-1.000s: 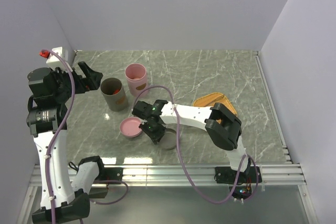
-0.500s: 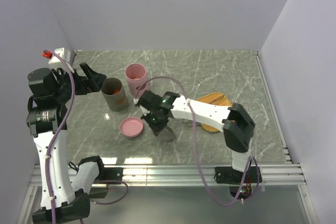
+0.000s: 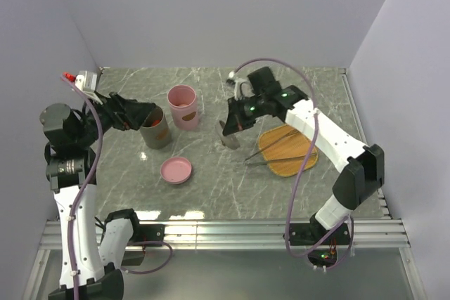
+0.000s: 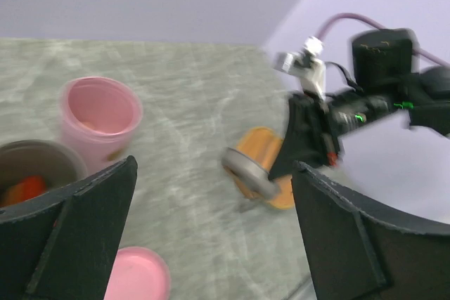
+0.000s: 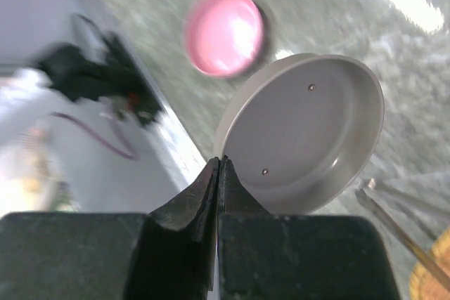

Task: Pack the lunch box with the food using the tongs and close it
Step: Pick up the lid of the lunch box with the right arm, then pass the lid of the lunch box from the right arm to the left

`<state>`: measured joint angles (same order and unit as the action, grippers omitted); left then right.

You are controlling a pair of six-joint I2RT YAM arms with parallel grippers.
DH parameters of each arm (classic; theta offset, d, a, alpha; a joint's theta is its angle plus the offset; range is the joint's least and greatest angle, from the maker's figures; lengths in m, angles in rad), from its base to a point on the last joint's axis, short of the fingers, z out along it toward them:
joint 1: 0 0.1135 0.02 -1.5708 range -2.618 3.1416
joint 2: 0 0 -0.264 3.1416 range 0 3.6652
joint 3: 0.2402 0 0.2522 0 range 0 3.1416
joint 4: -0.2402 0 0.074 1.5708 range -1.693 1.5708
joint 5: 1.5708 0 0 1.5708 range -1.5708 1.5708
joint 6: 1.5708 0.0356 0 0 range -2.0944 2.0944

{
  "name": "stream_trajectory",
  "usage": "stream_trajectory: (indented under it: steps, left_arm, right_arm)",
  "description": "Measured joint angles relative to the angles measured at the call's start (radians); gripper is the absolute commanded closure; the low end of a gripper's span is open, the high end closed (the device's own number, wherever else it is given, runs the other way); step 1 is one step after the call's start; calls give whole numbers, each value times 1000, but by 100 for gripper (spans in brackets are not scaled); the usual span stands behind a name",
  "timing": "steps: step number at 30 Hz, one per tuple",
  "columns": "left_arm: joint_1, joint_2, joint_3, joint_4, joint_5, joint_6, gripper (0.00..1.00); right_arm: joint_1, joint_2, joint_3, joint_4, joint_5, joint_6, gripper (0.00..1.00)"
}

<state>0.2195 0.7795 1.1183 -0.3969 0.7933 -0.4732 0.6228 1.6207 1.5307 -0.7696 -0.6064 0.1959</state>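
grey cup (image 3: 156, 135): red food (image 4: 24, 189) | pink cup (image 3: 183, 107): unclear | right tool (image 5: 219, 163): grey lid (image 5: 302, 135)

I'm looking at a grey-green marbled table (image 3: 295, 96). Right under my left tool (image 3: 140, 114) stands a grey cup (image 3: 153, 130), and a pink cup (image 3: 183, 107) stands just beside it, between the two tools. A pink lid (image 3: 176, 171) lies flat, nearer the arm bases than the left tool. To the right of my right tool (image 3: 232, 128) lies an orange tray (image 3: 285, 138). The tongs (image 3: 278, 154) lie across it, their tips over the table.
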Motion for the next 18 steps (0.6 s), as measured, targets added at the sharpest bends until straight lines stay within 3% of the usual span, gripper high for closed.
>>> stream_trajectory:
  steps: [4, 10, 18]
  left_arm:
    - [0, -49, -142, 262, 85, -200, 6]
    - [-10, -25, -282, 595, 111, -503, 5]
    - [-250, 130, -304, 796, 24, -655, 9]
  right_arm:
    - [-104, -64, -13, 117, -152, 69, 100]
    - [-178, -166, -14, 358, -260, 215, 100]
    - [-182, -222, -59, 639, -275, 417, 100]
